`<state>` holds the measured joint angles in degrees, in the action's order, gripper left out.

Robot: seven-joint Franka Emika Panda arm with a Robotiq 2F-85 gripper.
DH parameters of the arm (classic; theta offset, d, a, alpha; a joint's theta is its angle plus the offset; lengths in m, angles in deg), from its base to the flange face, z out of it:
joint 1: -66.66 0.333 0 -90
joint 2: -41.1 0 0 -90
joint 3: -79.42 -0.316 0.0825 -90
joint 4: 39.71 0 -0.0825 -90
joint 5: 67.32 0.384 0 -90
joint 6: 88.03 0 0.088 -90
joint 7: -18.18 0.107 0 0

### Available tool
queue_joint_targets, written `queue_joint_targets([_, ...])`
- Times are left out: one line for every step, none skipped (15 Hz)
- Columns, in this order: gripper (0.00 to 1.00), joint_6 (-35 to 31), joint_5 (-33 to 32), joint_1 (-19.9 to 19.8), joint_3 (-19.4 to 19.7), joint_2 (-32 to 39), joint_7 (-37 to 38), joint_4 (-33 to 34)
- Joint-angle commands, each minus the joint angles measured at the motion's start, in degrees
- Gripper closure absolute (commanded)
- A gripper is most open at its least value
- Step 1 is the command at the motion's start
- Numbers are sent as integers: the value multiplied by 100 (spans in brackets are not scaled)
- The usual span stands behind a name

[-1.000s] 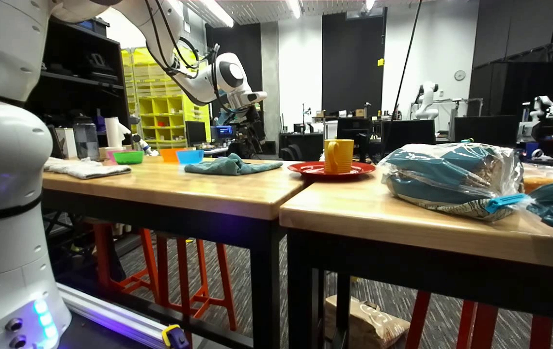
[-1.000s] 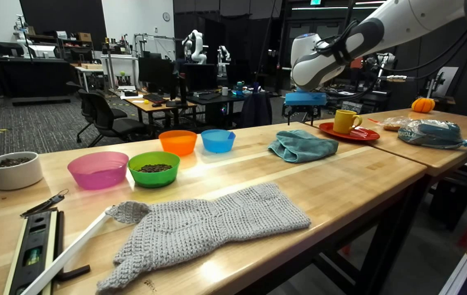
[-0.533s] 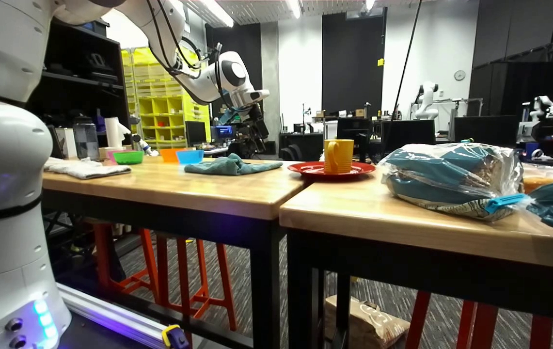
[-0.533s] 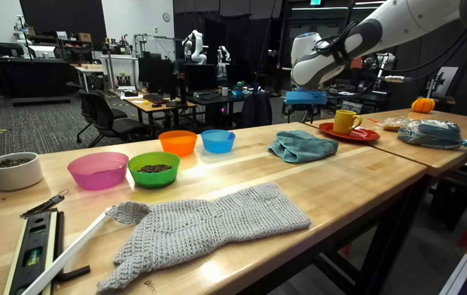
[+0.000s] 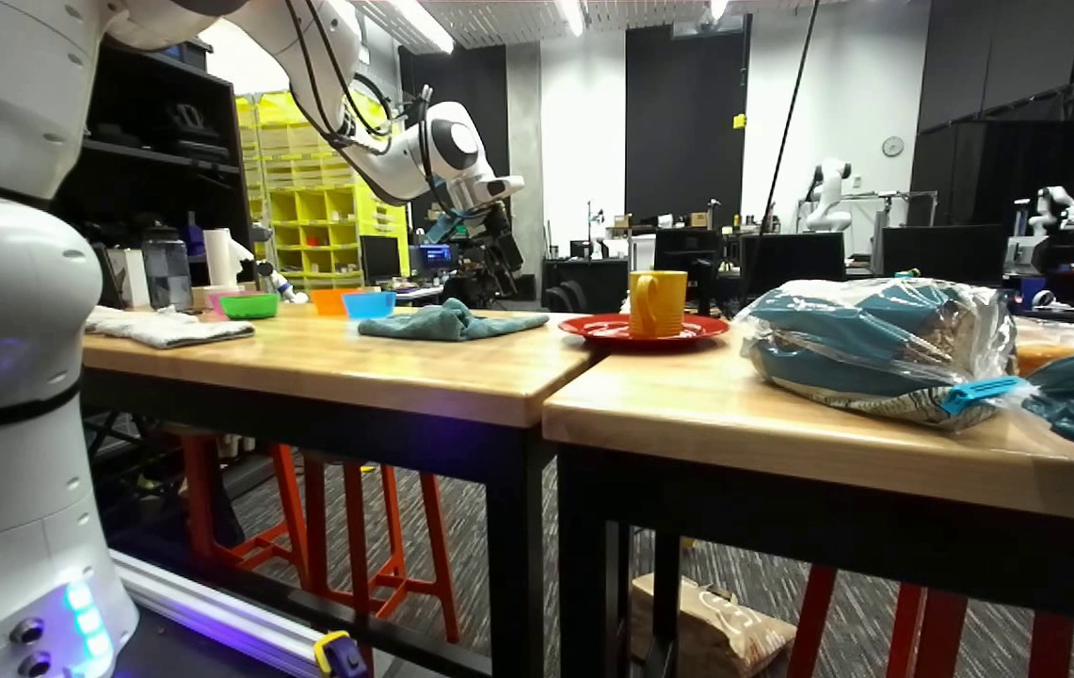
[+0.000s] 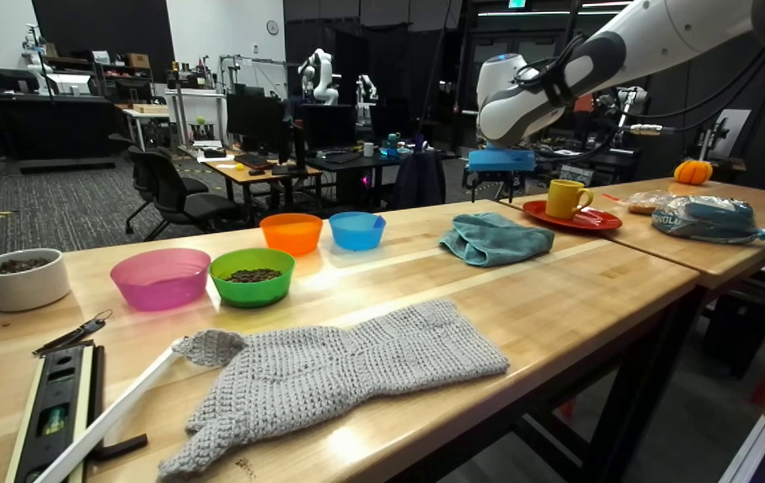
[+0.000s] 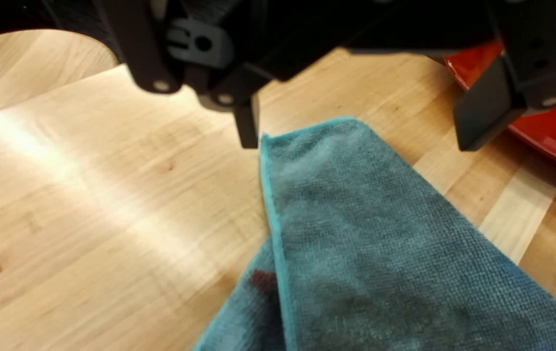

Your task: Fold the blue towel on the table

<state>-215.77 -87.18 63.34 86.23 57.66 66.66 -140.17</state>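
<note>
Blue towel (image 6: 495, 243): on the desk (image 6: 556, 288), rumpled, partly doubled over; my wrist view shows one bright-edged layer lying across another, dark red mark on the lower one.
Gripper (image 7: 363, 124): released, jaws spread wide; in both exterior views I see it raised off the desk, apart from the towel.
Red plate (image 6: 603, 221): near the towel, yellow mug (image 6: 562, 200) upright on it.
Blue bowl (image 6: 357, 233): apart from the towel, just beside the orange bowl (image 6: 291, 236).

The towel (image 6: 499, 243) is matt cloth, the table (image 6: 543, 302) glossy wood.
</note>
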Motion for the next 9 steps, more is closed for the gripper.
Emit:
queue_joint_targets([0,43,235,-18,79,188,-576,209])
queue_joint_targets([0,57,295,-45,97,254,-713,270])
queue_joint_targets([0,43,389,-76,105,301,-874,308])
queue_joint_targets([0,34,475,-98,119,348,-1012,357])
queue_joint_targets([0,15,538,-112,144,409,-1108,421])
queue_joint_targets([0,37,636,-131,160,472,-1215,502])
queue_joint_targets([0,35,652,-120,203,540,-1233,585])
queue_joint_targets([0,14,643,-105,245,606,-1226,655])
queue_joint_targets([0,48,693,-109,260,684,-1264,745])
